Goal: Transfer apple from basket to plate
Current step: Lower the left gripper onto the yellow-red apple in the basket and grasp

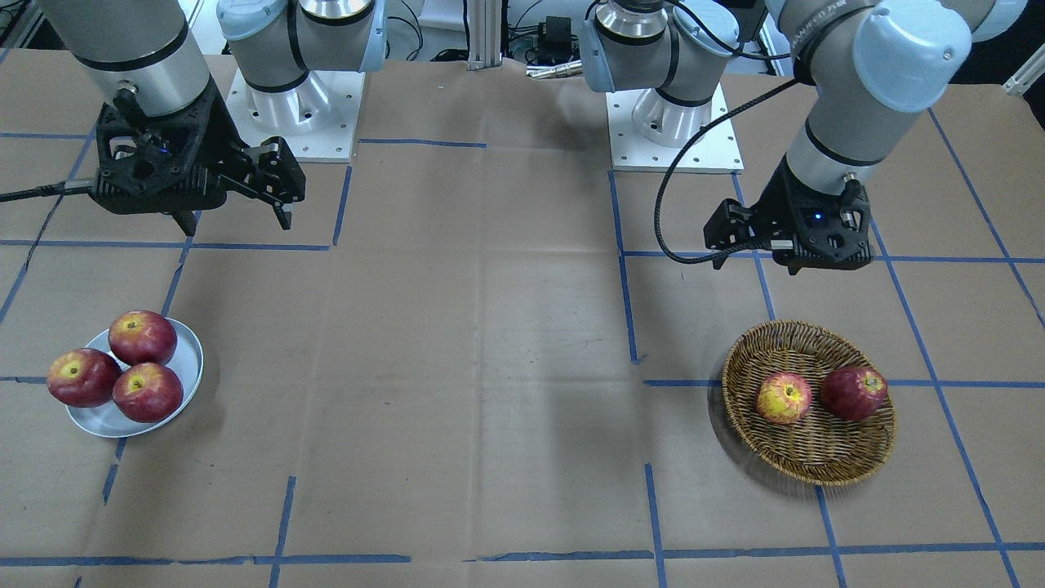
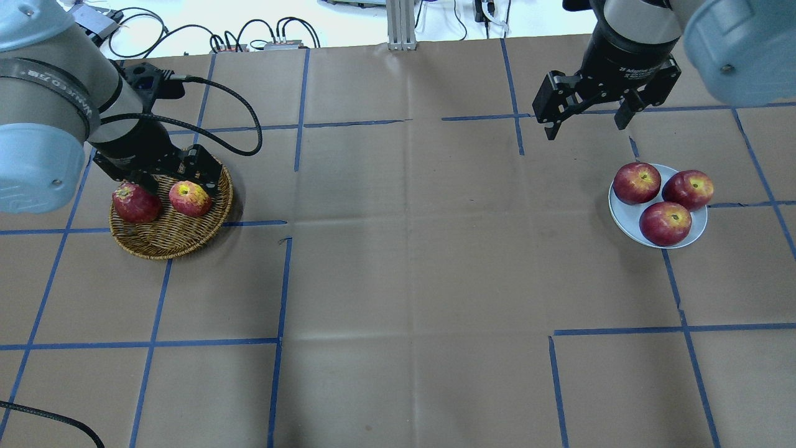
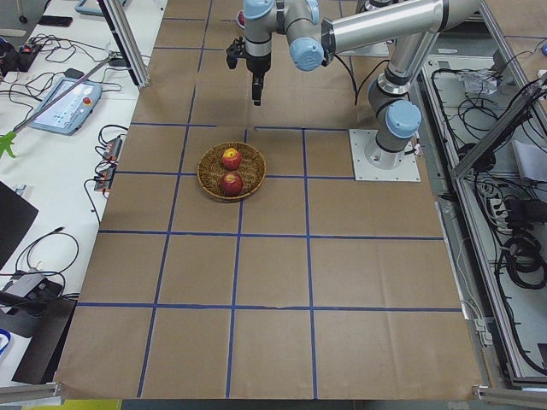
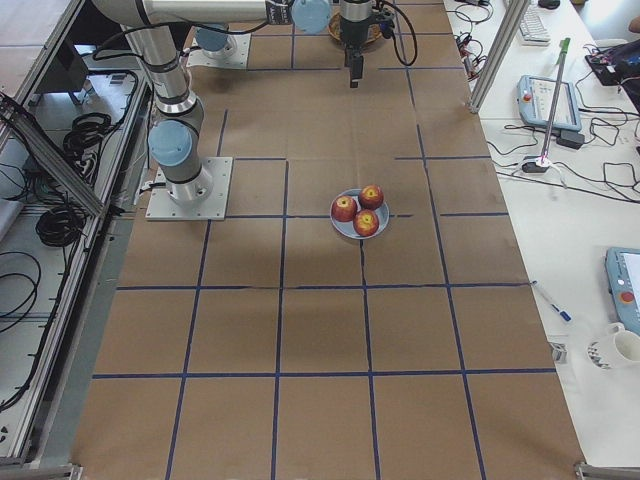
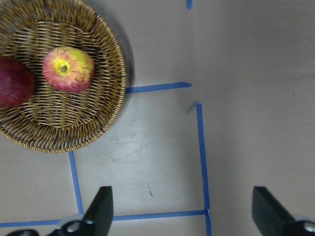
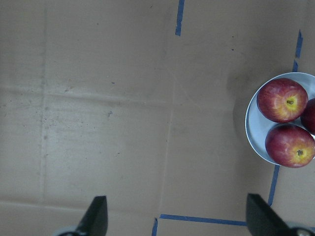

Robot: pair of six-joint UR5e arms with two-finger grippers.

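Note:
The pale yellow-red apple [image 1: 783, 398] lies in the wicker basket [image 1: 816, 461] beside a dark red apple [image 1: 854, 393]. Both also show in the overhead view, apple [image 2: 190, 198] and basket [image 2: 168, 246], and in the left wrist view, apple [image 5: 68, 69] and basket [image 5: 114, 98]. My left gripper [image 5: 182, 209] is open and empty, held above the table beside the basket. The grey plate [image 2: 623, 214] holds three dark red apples; its rim shows in the right wrist view [image 6: 252, 132]. My right gripper [image 2: 584, 127] is open and empty, raised, apart from the plate.
Brown paper with blue tape lines covers the table [image 2: 404, 249]. The two arm bases [image 1: 673, 122] stand at the table's robot side. A black cable [image 2: 230, 112] loops off the left wrist. Cables and a pendant lie off the table ends.

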